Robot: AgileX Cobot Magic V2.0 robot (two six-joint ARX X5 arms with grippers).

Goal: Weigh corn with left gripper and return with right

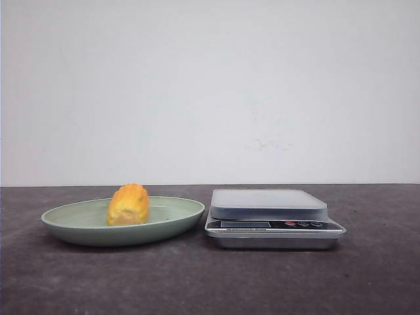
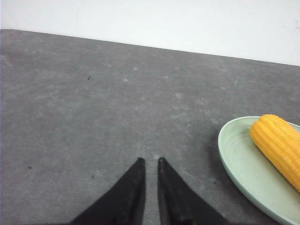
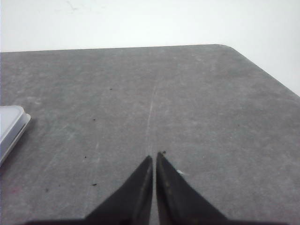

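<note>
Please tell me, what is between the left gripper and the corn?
In the left wrist view, only bare grey table and the green plate's rim separate the left gripper from the corn.

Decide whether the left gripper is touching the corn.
Apart. The left wrist view shows bare table between the left gripper and the corn on the plate.

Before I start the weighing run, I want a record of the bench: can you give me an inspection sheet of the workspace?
Surface: dark grey table, scuffed and speckled.
Job's things: corn lying in green plate; kitchen scale beside the plate, its platform bare.
Clutter: nothing seen.
Grippers: left claw and right claw both shut, empty, over bare table.
Cables: nothing seen.
Surroundings: plain white wall behind the table.
</note>
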